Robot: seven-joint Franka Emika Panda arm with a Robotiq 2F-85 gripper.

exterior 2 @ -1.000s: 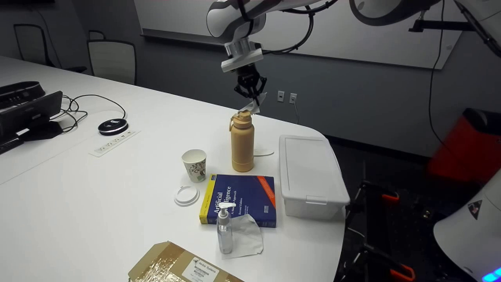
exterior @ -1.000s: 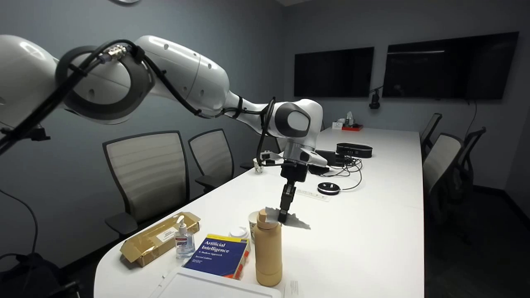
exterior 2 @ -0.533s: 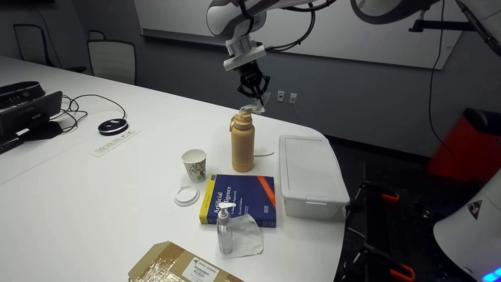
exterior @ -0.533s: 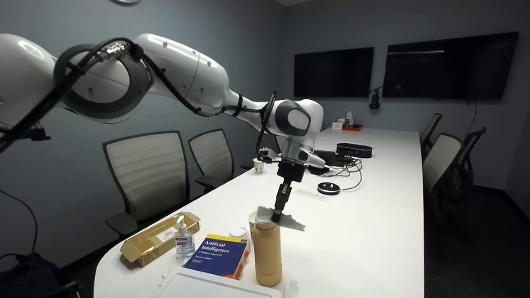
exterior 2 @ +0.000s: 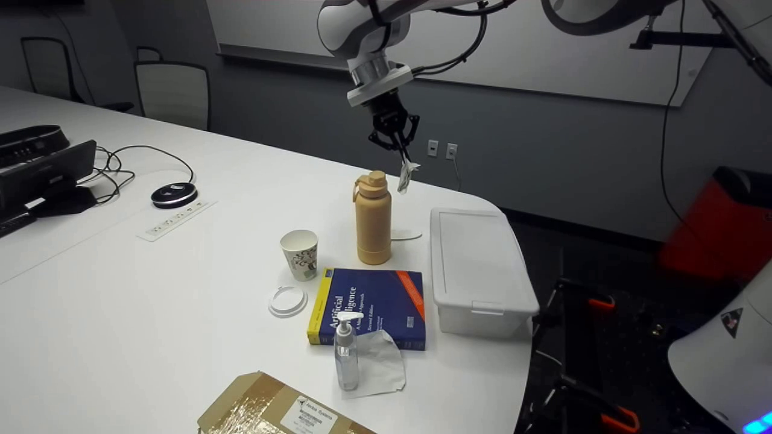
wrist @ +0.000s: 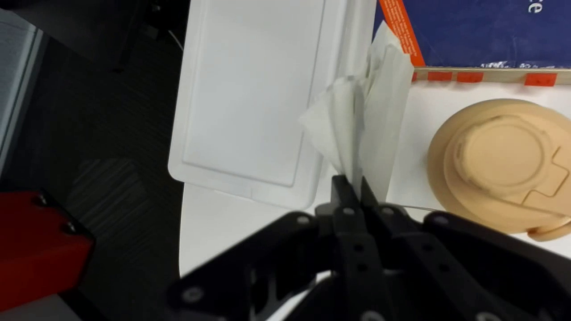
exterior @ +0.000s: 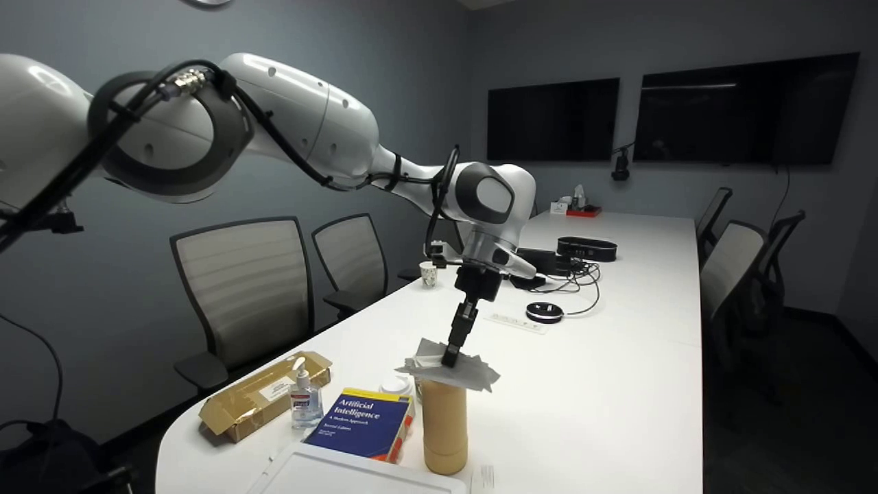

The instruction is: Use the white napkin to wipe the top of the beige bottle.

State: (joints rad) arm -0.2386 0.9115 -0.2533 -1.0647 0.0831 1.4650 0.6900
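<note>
Plainly, the blue book (exterior: pixel 367 427) reads "Artificial Intelligence". Near it the beige bottle (exterior 2: pixel 374 224) stands upright, and just beside its top the gripper (wrist: pixel 353 189) pinches the white napkin (exterior 2: pixel 406 177), which droops downward

The napkin (wrist: pixel 383 116) hangs from between the fingers (wrist: pixel 344 203), above the tabletop (wrist: pixel 209 232). In the wrist view the bottle (wrist: pixel 504 154) stands right of the fingers, the storage box (wrist: pixel 252 89) lies left and ahead, the book (wrist: pixel 473 35) ahead and right. In an exterior view the cup (exterior 2: pixel 301 256) stands left of them, past the bottle.
</note>
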